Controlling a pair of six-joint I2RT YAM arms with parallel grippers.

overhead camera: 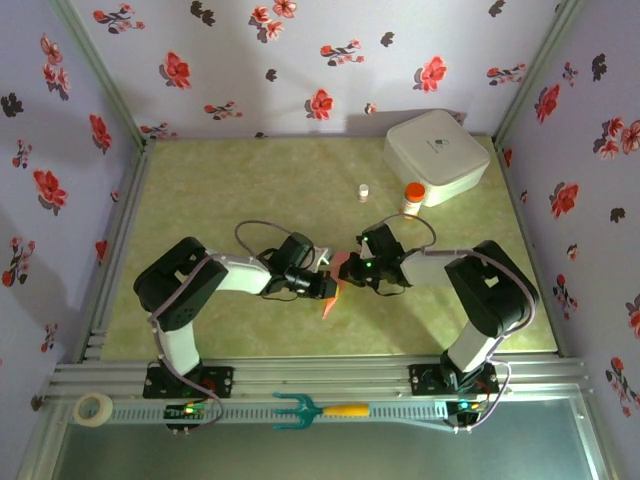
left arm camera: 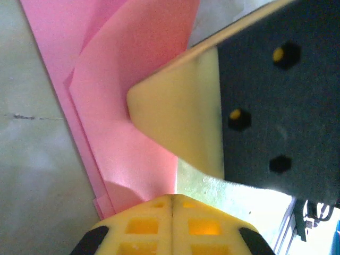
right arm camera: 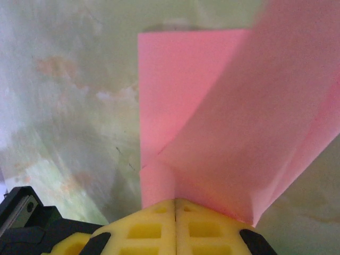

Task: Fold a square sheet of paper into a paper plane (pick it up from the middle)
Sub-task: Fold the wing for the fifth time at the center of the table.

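Paper (overhead camera: pixel 332 298) sits mid-worktop (overhead camera: pixel 250 190), a bit toward the near edge, part-folded w/ one flap standing up. From the top its long axis runs far-to-near, and the lower tip seems to point at the near edge, leaning left. Left gripper (left arm camera: pixel 171 204) is clamped tight on it, right gripper just presses on it with shut fingers. Imo it's mid-crease. Next move needs the flap pressed flat w/o the layers slipping.

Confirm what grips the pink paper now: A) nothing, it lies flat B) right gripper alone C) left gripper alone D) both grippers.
C: the pink paper runs into the closed fingertips of the left gripper alone.
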